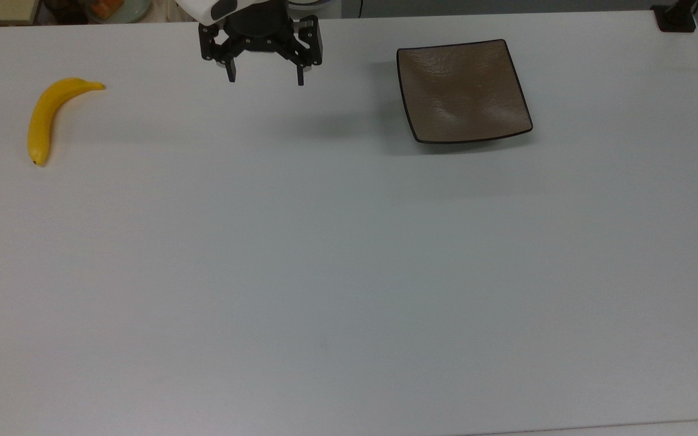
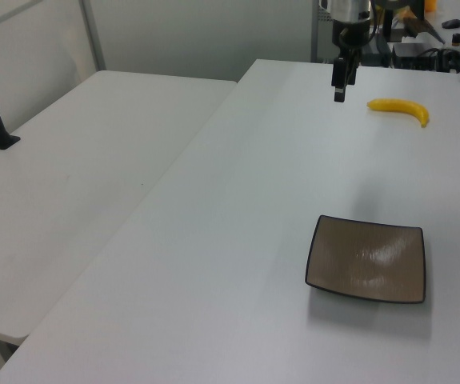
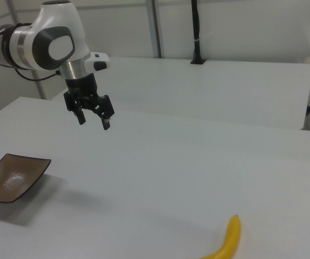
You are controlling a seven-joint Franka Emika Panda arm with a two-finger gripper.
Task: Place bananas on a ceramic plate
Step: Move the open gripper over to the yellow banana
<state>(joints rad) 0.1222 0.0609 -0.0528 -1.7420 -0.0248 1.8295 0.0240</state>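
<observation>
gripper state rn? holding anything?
Gripper: open, holding nothing, up above the table. The banana lies on the table, and the plate has nothing on it.

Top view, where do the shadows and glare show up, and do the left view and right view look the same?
Top view: soft shadows lie on the table below the open gripper and ceramic plate; the banana casts almost none. Left view: a bright glare patch sits on the plate. Right view: a similar glint on the plate, shadow beside it.

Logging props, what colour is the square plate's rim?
Thin dark rim around the square brown ceramic plate; clearest in the top view.
</observation>
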